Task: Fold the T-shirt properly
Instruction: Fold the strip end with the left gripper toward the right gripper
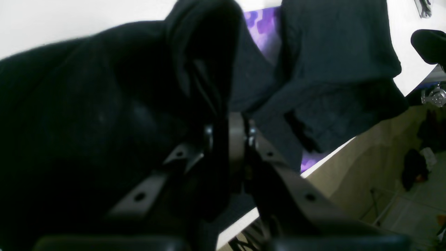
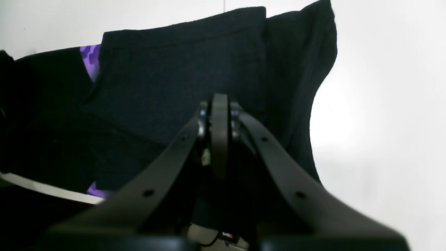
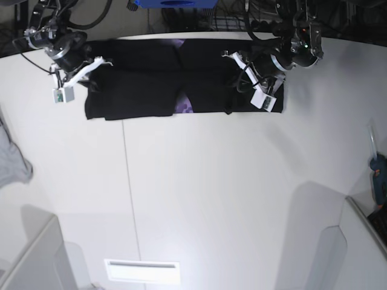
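Note:
The black T-shirt (image 3: 139, 90) lies as a wide band along the table's far edge, with a bit of its purple print (image 3: 184, 107) showing in the middle. My left gripper (image 3: 233, 58) is over the band's right part. In the left wrist view that gripper (image 1: 226, 129) is shut on a raised fold of the T-shirt (image 1: 331, 52). At the band's left end is my right gripper (image 3: 100, 62). Seen from its own wrist, the right gripper (image 2: 219, 104) is shut, its fingers meeting well above the flat T-shirt (image 2: 174, 69), with no cloth seen between them.
A light grey cloth (image 3: 12, 163) hangs at the table's left edge. A blue tool (image 3: 378, 181) sits off the right edge. The white table (image 3: 211, 199) stretches toward the front. A blue box (image 3: 175, 3) and cables stand behind the far edge.

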You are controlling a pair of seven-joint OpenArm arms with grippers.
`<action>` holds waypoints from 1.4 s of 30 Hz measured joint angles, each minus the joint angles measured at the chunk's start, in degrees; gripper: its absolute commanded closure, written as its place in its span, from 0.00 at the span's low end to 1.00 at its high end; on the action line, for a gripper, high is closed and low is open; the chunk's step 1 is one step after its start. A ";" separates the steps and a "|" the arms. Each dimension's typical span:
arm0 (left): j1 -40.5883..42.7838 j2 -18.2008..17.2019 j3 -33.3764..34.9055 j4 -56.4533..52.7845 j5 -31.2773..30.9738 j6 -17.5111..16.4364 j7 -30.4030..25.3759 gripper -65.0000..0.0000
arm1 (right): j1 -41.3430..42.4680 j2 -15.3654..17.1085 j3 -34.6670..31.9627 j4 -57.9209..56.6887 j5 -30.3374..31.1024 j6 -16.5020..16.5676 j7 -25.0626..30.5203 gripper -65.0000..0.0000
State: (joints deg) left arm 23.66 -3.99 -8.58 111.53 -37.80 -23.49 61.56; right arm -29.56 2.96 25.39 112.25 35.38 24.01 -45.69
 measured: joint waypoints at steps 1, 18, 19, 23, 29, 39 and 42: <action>-0.02 -0.02 0.00 0.00 -0.11 0.00 0.00 1.00 | 0.13 0.00 0.00 -0.02 0.04 0.00 0.07 1.00; 0.15 -0.02 0.00 0.00 -0.13 0.00 0.04 1.00 | 0.35 0.00 0.00 -1.38 0.02 -0.07 0.04 1.00; 0.13 -0.02 0.02 0.00 -0.13 0.00 0.04 1.00 | 0.37 0.00 0.00 -1.40 0.02 -0.07 0.04 1.00; 0.15 -0.39 1.07 0.00 -0.04 0.24 0.02 0.99 | 0.35 0.00 0.00 -1.44 0.02 -0.07 0.02 1.00; -0.76 -0.31 5.86 -0.09 0.02 0.17 0.70 0.62 | 0.44 0.00 0.00 -1.51 0.02 -0.07 0.04 1.00; -2.38 -0.20 5.68 -1.11 -0.15 0.17 0.42 0.39 | 0.28 0.00 0.00 -1.66 0.00 -0.07 0.00 1.00; -2.29 -0.50 5.38 -0.70 -0.13 0.17 0.46 0.40 | 0.46 0.00 0.00 -1.66 0.02 -0.07 0.04 1.00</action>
State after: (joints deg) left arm 21.37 -4.49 -3.20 110.83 -37.93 -23.31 62.02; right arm -29.10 2.96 25.39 110.59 35.40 23.94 -45.65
